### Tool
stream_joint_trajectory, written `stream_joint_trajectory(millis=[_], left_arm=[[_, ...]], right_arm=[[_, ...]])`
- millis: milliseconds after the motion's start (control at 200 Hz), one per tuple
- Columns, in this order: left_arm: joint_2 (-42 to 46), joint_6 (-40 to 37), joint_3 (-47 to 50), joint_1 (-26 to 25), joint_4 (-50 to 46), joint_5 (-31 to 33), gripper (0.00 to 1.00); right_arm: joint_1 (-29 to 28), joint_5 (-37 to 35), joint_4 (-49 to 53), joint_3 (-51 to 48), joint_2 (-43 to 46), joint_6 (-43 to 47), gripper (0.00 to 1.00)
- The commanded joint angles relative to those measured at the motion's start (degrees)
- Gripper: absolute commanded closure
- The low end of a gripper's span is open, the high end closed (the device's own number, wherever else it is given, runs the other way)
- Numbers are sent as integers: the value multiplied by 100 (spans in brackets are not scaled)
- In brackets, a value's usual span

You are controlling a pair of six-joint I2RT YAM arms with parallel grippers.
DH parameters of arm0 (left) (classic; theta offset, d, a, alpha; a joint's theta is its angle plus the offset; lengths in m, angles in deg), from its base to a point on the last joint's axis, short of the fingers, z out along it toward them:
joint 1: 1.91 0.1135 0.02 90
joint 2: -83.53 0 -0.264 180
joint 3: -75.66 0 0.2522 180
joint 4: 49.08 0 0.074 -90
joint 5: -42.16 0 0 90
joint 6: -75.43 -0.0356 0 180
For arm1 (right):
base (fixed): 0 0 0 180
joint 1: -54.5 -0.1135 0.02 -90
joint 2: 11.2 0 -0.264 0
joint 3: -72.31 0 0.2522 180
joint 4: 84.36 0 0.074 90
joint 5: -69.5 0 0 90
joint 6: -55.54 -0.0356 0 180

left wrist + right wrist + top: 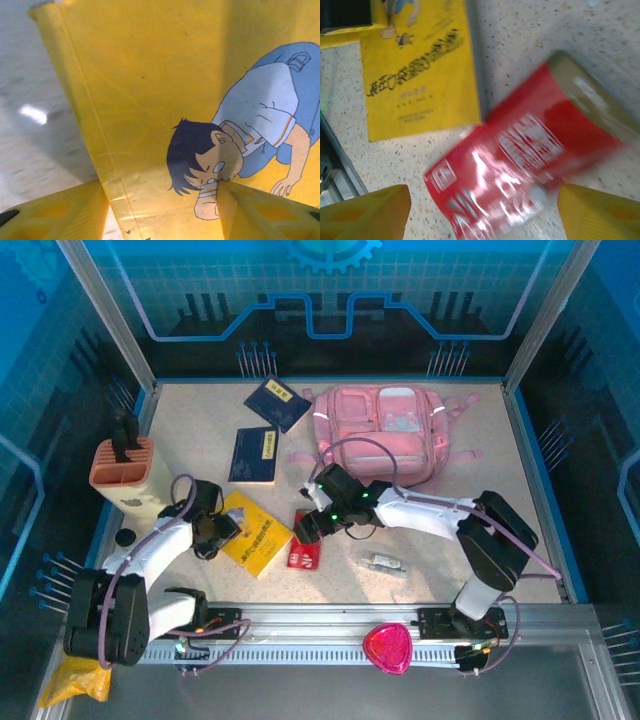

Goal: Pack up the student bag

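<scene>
Poises left gripper (161, 186) open-jawed over yellow book (150, 75), right gripper (484, 190) open-jawed above red packet (520, 160), with student bag (385, 430) lying farther back.

A flat yellow paperback book (258, 536) lies under and just right of the left gripper (216, 531); a glossy red packet (305, 555) lies just beneath the right gripper (307, 528), the large soft pink fabric backpack (385, 430) beyond it

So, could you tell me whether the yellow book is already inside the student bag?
No, the yellow book lies on the table, well apart from the student bag.
</scene>
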Motion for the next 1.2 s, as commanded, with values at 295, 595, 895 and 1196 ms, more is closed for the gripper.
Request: stream_joint_trajectory(millis=[295, 595, 895, 1196], left_arm=[[219, -556, -286, -237, 451, -311, 35], [1596, 78, 151, -222, -237, -4, 29], [1818, 129, 411, -180, -545, 99, 26], [1616, 139, 852, -13, 415, -456, 32]], right_arm=[[-168, -388, 268, 1524, -1397, -415, 19], [-240, -331, 587, 2179, -2175, -352, 15], [-730, -342, 937, 2106, -2076, -389, 17], [-1247, -587, 387, 1355, -1352, -1039, 21]])
